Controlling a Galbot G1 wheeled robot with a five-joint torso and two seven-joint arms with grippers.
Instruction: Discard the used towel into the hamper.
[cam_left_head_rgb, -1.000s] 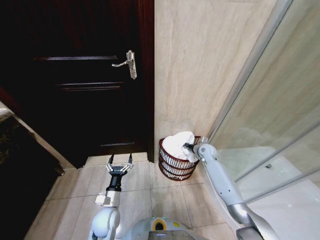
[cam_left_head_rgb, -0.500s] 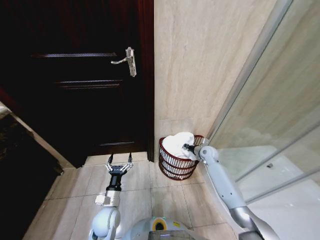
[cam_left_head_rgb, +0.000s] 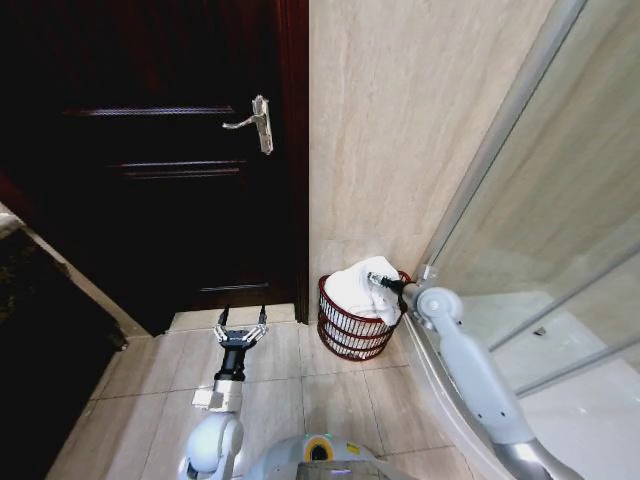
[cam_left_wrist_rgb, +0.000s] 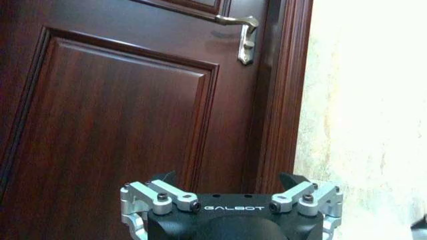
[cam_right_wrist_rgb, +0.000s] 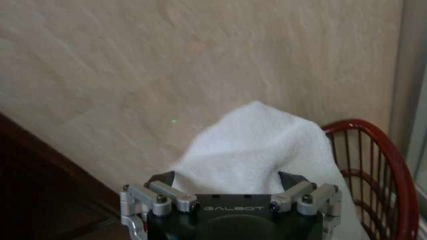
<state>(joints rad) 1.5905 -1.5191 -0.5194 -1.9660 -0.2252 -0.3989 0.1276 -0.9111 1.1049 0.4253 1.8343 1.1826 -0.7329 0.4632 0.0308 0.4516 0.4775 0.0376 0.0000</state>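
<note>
Over hamper (cam_left_head_rgb: 352, 330), right tool (cam_left_head_rgb: 378, 281) outstretched

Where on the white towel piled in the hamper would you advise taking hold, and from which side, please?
Probably the raised peak of the towel, approached from above. It mounds higher than the rim of the hamper, so the bunched cloth there is free of the ribs, while the wall blocks the far side. The right gripper sits at that mound; the left gripper hangs open over the floor.

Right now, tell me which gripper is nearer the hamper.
Right. The right gripper sits over the hamper at the towel; the left gripper hangs open over the floor by the door.
</note>
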